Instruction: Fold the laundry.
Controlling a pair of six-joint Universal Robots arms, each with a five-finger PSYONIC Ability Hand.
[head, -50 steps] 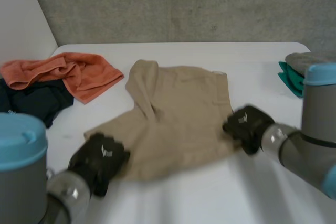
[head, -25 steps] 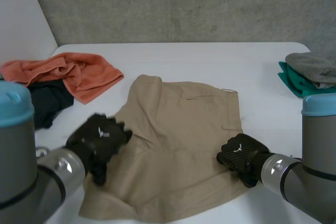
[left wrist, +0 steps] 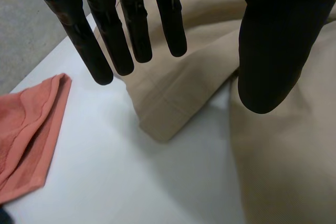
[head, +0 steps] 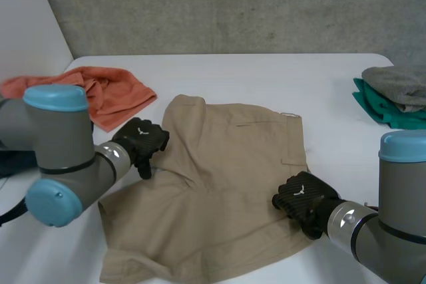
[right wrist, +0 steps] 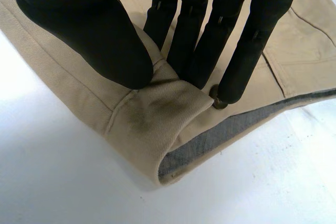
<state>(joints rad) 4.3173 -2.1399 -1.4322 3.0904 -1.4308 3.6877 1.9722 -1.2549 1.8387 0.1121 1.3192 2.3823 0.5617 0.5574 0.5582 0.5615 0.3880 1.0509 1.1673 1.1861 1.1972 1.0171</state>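
Observation:
Tan shorts (head: 219, 184) lie spread on the white table (head: 266, 78), with one leg folded over at the left. My left hand (head: 141, 143) hovers at the shorts' left edge, beside that folded leg (left wrist: 173, 93). Its fingers (left wrist: 131, 24) are straight, the thumb stands apart, and nothing is in it. My right hand (head: 301, 199) is at the shorts' near right corner. There its thumb (right wrist: 89, 30) and fingers pinch the waistband corner (right wrist: 152, 114), next to a dark button (right wrist: 218, 102).
An orange towel (head: 100, 91) lies at the far left, with a dark garment (head: 13, 161) beside it behind my left arm. A folded stack of grey and teal cloth (head: 396, 94) sits at the right edge. A grey wall stands behind the table.
The shorts were drawn toward the near edge and now lie flatter. My left hand let go of them, opened and moved away along their left side. My right hand kept its pinch.

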